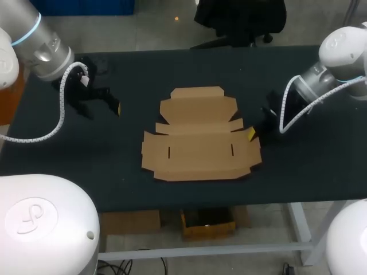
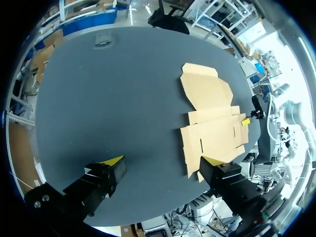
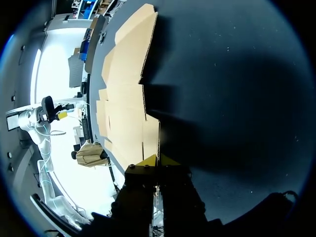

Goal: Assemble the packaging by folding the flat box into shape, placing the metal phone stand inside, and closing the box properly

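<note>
Dark desk (image 1: 321, 172) carries the flat box (image 1: 198, 152) mid-surface, unfolded. My right fingers (image 3: 147, 160) pinch its side flap (image 3: 150, 138) (to raise it, I judge), while my left fingers (image 2: 112, 160) stay spread, well apart from it.

Robotics lab: white left arm (image 1: 40, 48), white right arm (image 1: 338, 57) flanking dark metal-legged worktable (image 1: 143, 74).

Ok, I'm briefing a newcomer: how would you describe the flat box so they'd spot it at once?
Start from the dark table. In its middle lies the flat box, with the right tool at its right edge and the left tool well off to its left. It is the only tan cardboard on the table, flaps spread out, two short slits cut in it.
</note>
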Motion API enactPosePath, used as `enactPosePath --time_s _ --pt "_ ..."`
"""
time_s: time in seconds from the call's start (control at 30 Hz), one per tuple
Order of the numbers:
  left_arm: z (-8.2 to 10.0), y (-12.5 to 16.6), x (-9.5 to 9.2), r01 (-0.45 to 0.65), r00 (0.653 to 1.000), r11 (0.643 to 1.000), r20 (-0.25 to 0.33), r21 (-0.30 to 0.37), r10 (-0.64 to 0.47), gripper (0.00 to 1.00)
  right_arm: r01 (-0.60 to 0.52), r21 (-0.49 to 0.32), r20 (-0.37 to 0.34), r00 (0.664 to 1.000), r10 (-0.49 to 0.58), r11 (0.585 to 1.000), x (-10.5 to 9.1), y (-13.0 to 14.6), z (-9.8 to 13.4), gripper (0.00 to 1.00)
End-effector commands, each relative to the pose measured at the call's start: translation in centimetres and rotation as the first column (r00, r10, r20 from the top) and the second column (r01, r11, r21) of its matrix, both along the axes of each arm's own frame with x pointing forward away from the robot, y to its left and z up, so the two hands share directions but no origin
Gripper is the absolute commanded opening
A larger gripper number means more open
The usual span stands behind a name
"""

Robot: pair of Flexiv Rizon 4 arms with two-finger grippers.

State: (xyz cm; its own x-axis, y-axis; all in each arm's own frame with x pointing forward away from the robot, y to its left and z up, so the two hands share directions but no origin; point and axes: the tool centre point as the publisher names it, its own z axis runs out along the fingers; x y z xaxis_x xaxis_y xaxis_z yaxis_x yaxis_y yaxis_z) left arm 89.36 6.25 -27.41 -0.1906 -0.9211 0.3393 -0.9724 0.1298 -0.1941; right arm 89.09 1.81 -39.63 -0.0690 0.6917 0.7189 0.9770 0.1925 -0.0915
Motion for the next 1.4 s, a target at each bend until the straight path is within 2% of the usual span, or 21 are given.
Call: enactPosePath --time_s 0.03,0.63,0.67,0.7,0.73,0.9,1.2,1.4 --pt "0.0 0.0 -0.1 -0.002 1.0 1.0 0.002 0.003 0.002 1.0 0.003 0.008 0.0 1.0 -0.003 1.0 -0.4 -0.5 -0.2 0.0" --pt "0.1 -0.2 -0.3 0.001 1.0 1.0 0.004 0.006 -0.001 1.0 -0.008 0.01 -0.006 1.0 0.008 1.0 0.3 0.0 -0.1 0.0" --pt "0.1 -0.2 -0.3 0.001 1.0 1.0 0.004 0.005 -0.001 1.0 -0.003 0.01 -0.01 1.0 0.003 1.0 0.3 0.0 -0.2 0.04" --pt "0.1 -0.2 -0.3 0.001 1.0 1.0 0.003 0.004 -0.001 1.0 0.006 0.014 -0.019 1.0 -0.006 1.0 0.2 -0.1 -0.2 0.43" --pt "0.1 -0.2 -0.3 0.002 1.0 1.0 0.003 0.003 -0.002 1.0 0.013 0.015 -0.022 1.0 -0.013 1.0 0.2 -0.2 -0.2 1.0" --pt "0.4 -0.4 -0.1 0.005 1.0 1.0 0.01 0.0 -0.005 1.0 0.055 0.009 -0.015 0.998 -0.055 0.998 -0.6 -1.4 0.8 1.0" --pt "1.8 -0.3 0.1 0.003 0.997 1.0 0.072 0.001 -0.003 1.0 0.132 -0.037 0.074 0.989 -0.129 0.991 -1.2 -4.2 5.5 1.0" --pt "2.2 -0.6 0.5 0.013 0.994 1.0 0.105 -0.005 -0.012 1.0 0.184 -0.033 0.103 0.978 -0.179 0.982 -1.1 -5.9 7.4 1.0"
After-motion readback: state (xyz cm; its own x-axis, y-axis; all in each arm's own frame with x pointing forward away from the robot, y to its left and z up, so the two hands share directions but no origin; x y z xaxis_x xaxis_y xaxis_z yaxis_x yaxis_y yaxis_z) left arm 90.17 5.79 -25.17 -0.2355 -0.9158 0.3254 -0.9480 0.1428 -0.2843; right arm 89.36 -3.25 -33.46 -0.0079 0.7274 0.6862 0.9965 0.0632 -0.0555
